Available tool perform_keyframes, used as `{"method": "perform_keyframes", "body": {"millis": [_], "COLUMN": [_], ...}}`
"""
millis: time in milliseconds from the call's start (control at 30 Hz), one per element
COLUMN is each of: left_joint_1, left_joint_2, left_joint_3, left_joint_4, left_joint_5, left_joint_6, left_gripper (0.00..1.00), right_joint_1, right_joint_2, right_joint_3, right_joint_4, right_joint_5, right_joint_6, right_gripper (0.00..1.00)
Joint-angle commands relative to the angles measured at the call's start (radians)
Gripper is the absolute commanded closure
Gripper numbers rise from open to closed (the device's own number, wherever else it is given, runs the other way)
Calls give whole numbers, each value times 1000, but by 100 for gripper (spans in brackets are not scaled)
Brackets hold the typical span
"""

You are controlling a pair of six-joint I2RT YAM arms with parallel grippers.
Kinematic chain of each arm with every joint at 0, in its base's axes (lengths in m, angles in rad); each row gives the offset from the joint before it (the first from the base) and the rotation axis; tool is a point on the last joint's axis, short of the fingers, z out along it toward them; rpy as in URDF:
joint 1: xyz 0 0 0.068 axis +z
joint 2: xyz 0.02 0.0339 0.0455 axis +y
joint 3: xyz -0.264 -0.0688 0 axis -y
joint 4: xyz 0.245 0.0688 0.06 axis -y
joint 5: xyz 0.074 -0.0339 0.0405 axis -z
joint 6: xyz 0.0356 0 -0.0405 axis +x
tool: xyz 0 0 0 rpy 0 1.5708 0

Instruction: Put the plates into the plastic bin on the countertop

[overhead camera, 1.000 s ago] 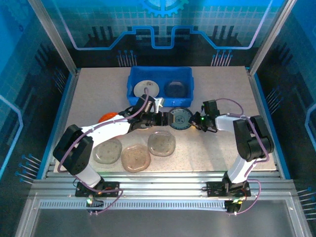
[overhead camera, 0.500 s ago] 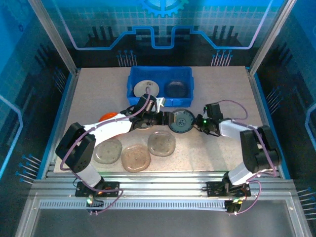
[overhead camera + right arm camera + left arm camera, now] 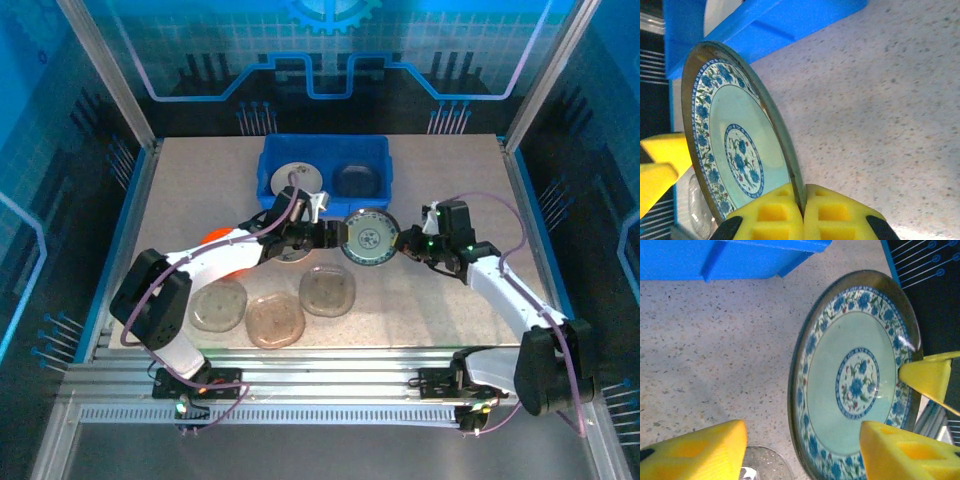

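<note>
Tilted up since before, blue-patterned plate sits rim-clamped in right claw; left claw released; plastic bin just beyond.

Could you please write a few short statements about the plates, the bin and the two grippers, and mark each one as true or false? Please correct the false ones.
1. The right gripper has its jaws shut on the rim of the blue-patterned plate. True.
2. The plastic bin holds no plates. False: a cream plate and a dark plate lie in it.
3. The left gripper has its jaws shut. False: they stand wide open.
4. Three glass plates lie on the countertop, nearer the arm bases than the bin. True.
</note>
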Motion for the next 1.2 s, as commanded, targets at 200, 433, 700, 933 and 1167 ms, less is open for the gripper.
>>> {"method": "perform_keyframes", "body": {"millis": [200,433,700,933,1167], "left_joint_1": [22,66,70,97,128], "left_joint_2": [-21,-62,-140,-251,-402], "left_joint_3": [-49,-132,-124,-143,-191], "left_joint_4": [145,295,216,66,-44], "left_joint_5": [129,222,246,116,39], "left_joint_6": [-107,-256,-245,-158,-87], "left_gripper": [91,100,100,1,1], "right_joint_1": [22,33,49,66,79], "right_joint_2": [-19,-14,12,95,288], "right_joint_3": [39,77,102,255,517], "right_joint_4": [52,40,59,-18,-143], "right_joint_5": [-163,-145,-105,-15,79], "right_joint_6": [20,-6,-5,-7,-27], "right_gripper": [100,86,100,100,100]}}
